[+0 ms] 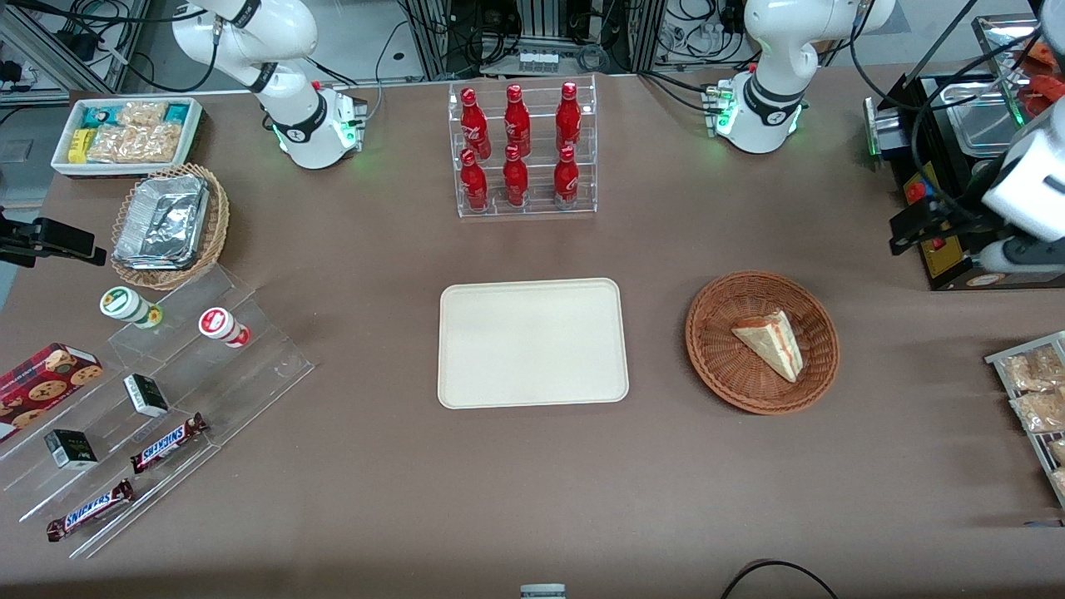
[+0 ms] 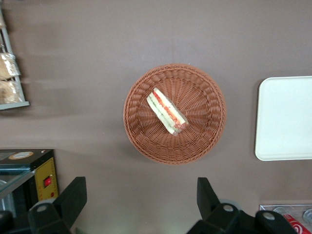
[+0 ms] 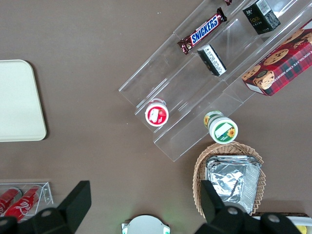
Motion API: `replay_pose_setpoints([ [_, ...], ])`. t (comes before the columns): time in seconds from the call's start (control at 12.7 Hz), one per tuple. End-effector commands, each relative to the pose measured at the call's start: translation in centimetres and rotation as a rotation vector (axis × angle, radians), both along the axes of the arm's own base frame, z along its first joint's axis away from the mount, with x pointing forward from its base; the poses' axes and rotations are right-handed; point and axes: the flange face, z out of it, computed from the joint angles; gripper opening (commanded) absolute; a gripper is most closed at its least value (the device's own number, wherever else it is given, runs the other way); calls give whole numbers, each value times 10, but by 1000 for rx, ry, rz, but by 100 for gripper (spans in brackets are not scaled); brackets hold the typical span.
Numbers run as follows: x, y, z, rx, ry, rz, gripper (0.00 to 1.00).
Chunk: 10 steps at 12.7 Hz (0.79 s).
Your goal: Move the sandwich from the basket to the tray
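Note:
The sandwich (image 1: 770, 341), a pale bread wedge with red and green filling, lies in the round reddish-brown basket (image 1: 722, 353). The basket stands beside the cream tray (image 1: 532, 343), toward the working arm's end of the table. The tray has nothing on it. My left gripper (image 1: 915, 226) hangs open and empty, high above the table, farther from the front camera than the basket. In the left wrist view the sandwich (image 2: 167, 110) lies across the middle of the basket (image 2: 146, 139), well clear of the gripper (image 2: 140, 197), with the tray's end (image 2: 285, 117) beside it.
A clear rack of red bottles (image 1: 526, 150) stands farther back than the tray. A black appliance (image 1: 957, 158) and a rack of packaged snacks (image 1: 1036, 391) sit at the working arm's end. A clear stepped stand with snacks (image 1: 150, 399), a tan basket with foil containers (image 1: 170, 225) and a white snack bin (image 1: 125, 133) lie at the parked arm's end.

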Motion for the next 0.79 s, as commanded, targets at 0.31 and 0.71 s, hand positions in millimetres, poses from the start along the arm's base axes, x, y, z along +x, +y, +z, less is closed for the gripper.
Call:
replay_pose_setpoints([
  [0.31, -6, -30, -152, -33, -67, 431, 100],
  [0.71, -25, -47, -257, -26, -25, 581, 100],
])
